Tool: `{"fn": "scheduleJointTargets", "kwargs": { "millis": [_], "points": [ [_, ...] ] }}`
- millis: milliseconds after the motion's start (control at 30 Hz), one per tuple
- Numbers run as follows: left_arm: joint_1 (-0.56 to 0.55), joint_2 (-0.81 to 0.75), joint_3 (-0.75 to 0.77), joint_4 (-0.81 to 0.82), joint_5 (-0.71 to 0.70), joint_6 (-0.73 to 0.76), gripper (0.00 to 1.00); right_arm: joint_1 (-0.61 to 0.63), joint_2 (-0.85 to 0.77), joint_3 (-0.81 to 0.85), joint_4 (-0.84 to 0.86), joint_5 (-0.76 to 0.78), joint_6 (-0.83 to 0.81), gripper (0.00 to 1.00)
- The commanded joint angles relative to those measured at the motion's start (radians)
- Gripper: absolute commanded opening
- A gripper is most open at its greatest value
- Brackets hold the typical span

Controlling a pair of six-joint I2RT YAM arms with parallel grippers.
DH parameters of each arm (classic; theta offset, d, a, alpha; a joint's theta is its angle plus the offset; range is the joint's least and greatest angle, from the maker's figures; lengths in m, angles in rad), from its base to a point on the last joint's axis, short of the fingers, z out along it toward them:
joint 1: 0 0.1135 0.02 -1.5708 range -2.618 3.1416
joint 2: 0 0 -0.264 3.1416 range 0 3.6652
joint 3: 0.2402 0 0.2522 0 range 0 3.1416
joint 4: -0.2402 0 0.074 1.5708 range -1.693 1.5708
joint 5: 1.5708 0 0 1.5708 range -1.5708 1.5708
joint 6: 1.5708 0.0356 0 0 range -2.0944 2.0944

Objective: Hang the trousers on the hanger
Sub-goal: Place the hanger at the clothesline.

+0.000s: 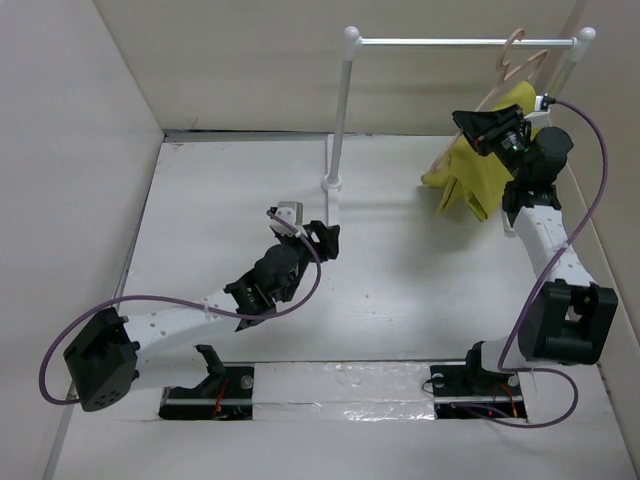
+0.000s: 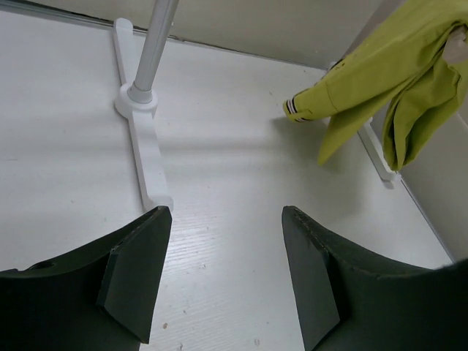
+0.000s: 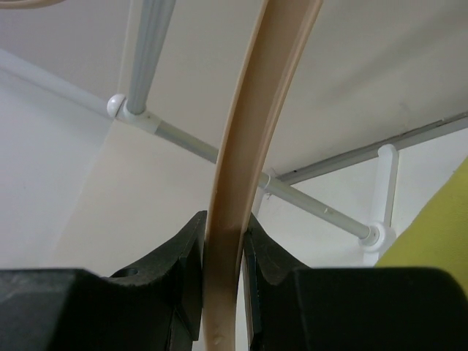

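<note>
Beside the rail [image 1: 460, 42], right claw [image 3: 223, 238] clamps the hanger [image 3: 256, 124], trousers [image 1: 480, 178] half hidden; left claw [image 2: 227, 213] gapes

hanger [image 3: 248, 146] cropped top & btm, trousers [image 2: 380, 66] cropped rt edge

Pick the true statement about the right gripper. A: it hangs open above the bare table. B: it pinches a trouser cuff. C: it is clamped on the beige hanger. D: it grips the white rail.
C: the right wrist view shows the right gripper closed on the hanger, a finger pressed to each side of its beige bar.
</note>
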Motion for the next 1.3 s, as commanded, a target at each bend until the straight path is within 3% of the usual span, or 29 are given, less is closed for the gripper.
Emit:
{"fn": "scheduleJointTargets", "kwargs": {
  "millis": [0,433,867,1267],
  "points": [
    [0.005,-0.043,-0.014,0.020,-0.012,-0.026,0.59,-0.007,0.019,0.137,0.274,-0.066,-0.020,0.00],
    [0.005,-0.082,-0.049,-0.012,-0.025,-0.048,0.59,-0.087,0.197,0.249,0.359,-0.113,0.081,0.00],
    [0.005,-0.076,-0.034,-0.035,-0.038,-0.056,0.58,-0.168,0.341,0.247,0.462,-0.196,0.148,0.00],
    [0.005,-0.076,-0.017,-0.029,-0.024,-0.060,0.58,-0.197,0.372,0.363,0.379,-0.215,0.110,0.00]
  ]
}}
